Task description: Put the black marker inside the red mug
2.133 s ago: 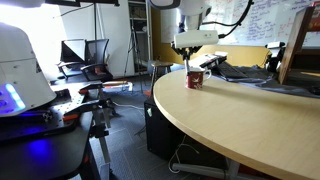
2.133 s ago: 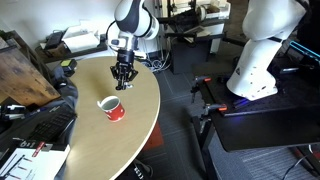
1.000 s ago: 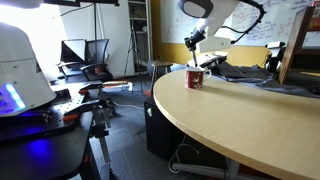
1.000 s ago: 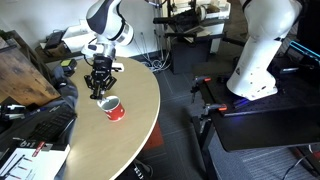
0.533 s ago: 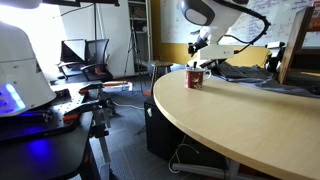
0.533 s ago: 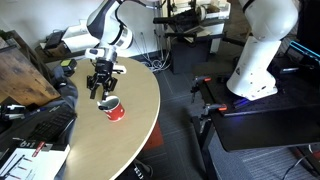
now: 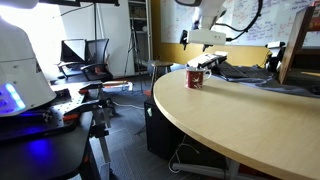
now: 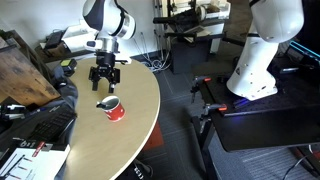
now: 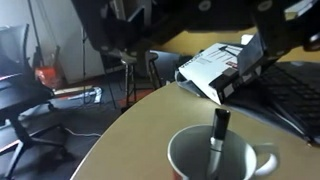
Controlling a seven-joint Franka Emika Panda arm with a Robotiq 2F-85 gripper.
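Observation:
The red mug (image 7: 195, 78) (image 8: 113, 109) stands near the rim of the round wooden table (image 7: 250, 130) (image 8: 138, 125). In the wrist view the mug (image 9: 200, 170) is directly below, its inside pale. The black marker (image 9: 216, 137) stands in it, leaning on the wall with its cap above the rim. My gripper (image 8: 105, 85) (image 7: 203, 46) hangs open a short way above the mug, touching nothing. Its jaws show only as dark blurred shapes along the top of the wrist view.
A white and black box (image 9: 218, 68) and dark flat items (image 7: 240, 72) lie on the table behind the mug. A wooden crate (image 8: 20, 70) and black bags sit at the table's far side. A large white robot base (image 8: 265, 45) stands on a black table, and chairs (image 7: 90, 60) stand on the floor.
The gripper came over the mug, opened and let the marker drop into it, then rose a little. The marker now rests inside the mug.

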